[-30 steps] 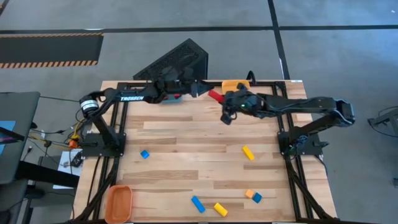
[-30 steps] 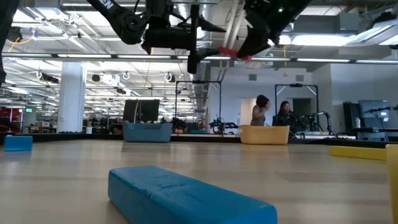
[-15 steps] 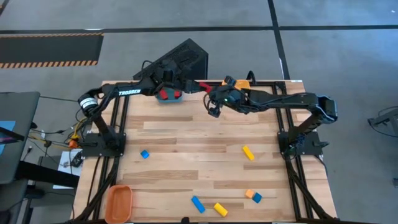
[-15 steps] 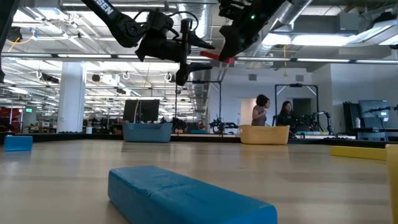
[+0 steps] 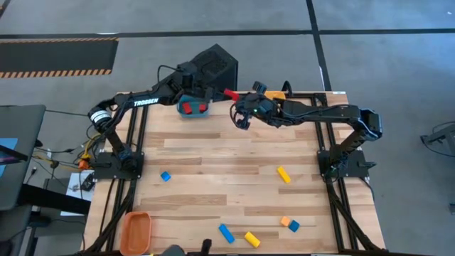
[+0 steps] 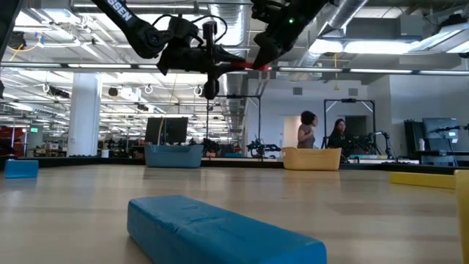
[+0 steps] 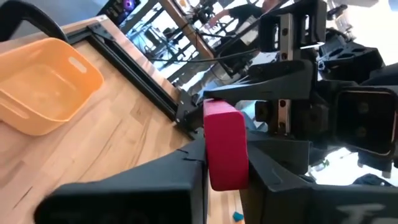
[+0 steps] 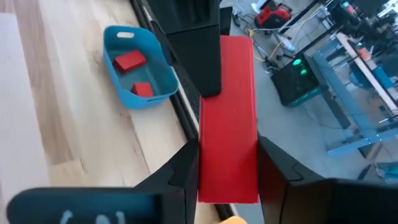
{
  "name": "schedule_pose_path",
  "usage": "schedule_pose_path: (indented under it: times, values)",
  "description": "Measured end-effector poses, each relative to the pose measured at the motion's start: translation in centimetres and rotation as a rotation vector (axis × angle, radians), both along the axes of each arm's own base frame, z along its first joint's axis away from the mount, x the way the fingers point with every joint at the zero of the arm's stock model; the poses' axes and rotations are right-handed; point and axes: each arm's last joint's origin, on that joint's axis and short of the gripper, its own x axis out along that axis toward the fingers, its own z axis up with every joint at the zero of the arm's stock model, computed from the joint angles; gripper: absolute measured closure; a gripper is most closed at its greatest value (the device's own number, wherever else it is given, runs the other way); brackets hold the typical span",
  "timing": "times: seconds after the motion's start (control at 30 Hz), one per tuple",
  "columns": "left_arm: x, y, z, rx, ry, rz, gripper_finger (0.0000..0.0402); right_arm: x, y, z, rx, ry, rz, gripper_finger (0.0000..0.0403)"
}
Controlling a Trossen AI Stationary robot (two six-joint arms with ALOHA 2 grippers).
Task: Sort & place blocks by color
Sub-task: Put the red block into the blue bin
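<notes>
A red bar (image 5: 229,93) hangs in the air over the table's far edge, between my two grippers. My left gripper (image 5: 219,92) reaches in from the left and is shut just short of one end. My right gripper (image 5: 238,101) reaches in from the right and is shut on the other end. The bar also shows in the low view (image 6: 245,64). A blue bin (image 5: 193,107) with two red blocks in it stands just left of the bar. Loose blue, yellow and orange blocks lie on the near half of the table. My left gripper is shut just short of the end of the red bar (image 7: 224,155) nearest it. The fingers come level from the table's left and point toward the bar. The bar is lifted clear of the table. My right gripper pinches the other end of the bar (image 8: 227,174) between its two fingers. The fingers come level from the table's right and lie along the bar. The bar stretches away toward my left gripper's finger (image 8: 200,50), clear of the table.
A yellow bin (image 5: 274,94) stands at the far edge, partly under my right arm. An orange bin (image 5: 136,231) stands at the near left corner. A blue block (image 5: 165,176), a yellow bar (image 5: 284,174) and several blocks near the front edge (image 5: 252,239) lie loose.
My right gripper has carried the red bar toward the table's left and far edge. My left gripper has drawn back the same way, staying at the bar's end. The blue bin with its red blocks has come out from under my left arm.
</notes>
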Motion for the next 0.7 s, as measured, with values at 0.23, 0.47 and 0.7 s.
schedule_pose_path:
  times: [0.23,0.47,0.7]
  values:
    - [-0.7,1.1,0.2,0.075,-0.023,0.058,0.0361,-0.4,-0.6,0.0,0.086,-0.078,-0.092,0.0215]
    - [-4.1,3.8,-2.4,0.061,0.214,0.209,0.0376,-2.5,-1.6,-1.3,0.251,-0.023,-0.287,0.0158]
    - [-8.7,4.2,-5.4,0.08,0.658,0.305,0.0371,-4.0,-1.7,-2.8,0.326,0.071,-0.383,0.0159]
